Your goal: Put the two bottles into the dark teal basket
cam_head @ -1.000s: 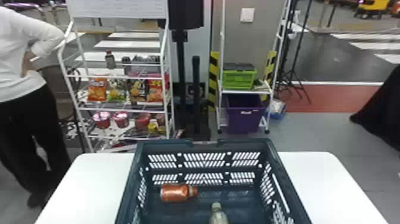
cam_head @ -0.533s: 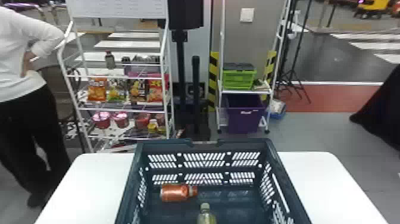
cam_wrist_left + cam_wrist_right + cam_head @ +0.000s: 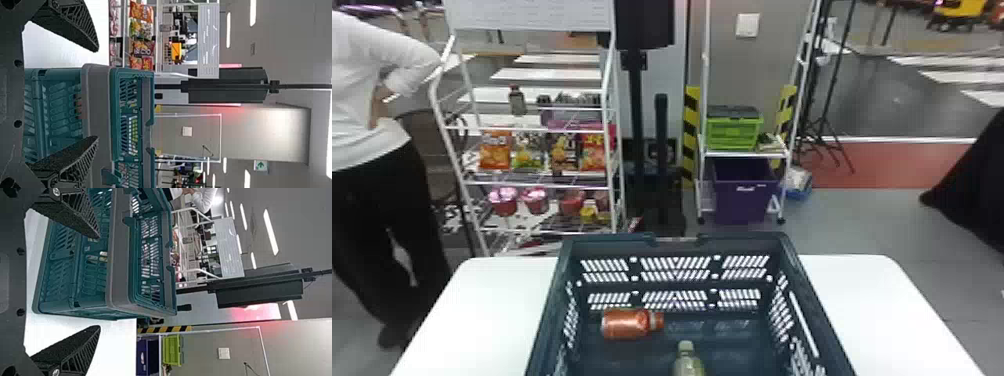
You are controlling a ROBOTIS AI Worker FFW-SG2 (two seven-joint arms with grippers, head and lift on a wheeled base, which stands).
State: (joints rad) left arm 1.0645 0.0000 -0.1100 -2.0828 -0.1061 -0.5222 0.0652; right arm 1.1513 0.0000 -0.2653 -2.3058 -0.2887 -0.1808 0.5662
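White tabletop (image 3: 872,300) beyond spread left pincer (image 3: 97,94) and right pincer (image 3: 99,282); ahead, dark teal plastic basket (image 3: 742,245); its orange cylindrical bottle (image 3: 626,324), probably slippery; grip mid-body.

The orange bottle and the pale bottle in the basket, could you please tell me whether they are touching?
Apart. In the head view, a strip of the basket's floor shows between the cap end of the orange bottle and the pale bottle.

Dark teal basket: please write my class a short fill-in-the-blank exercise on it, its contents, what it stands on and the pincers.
The dark teal basket holds ____ bottles. The orange bottle lies on its ____. The basket stands on a white ____. The left pincer and right pincer are both ____.

two; side; table; open
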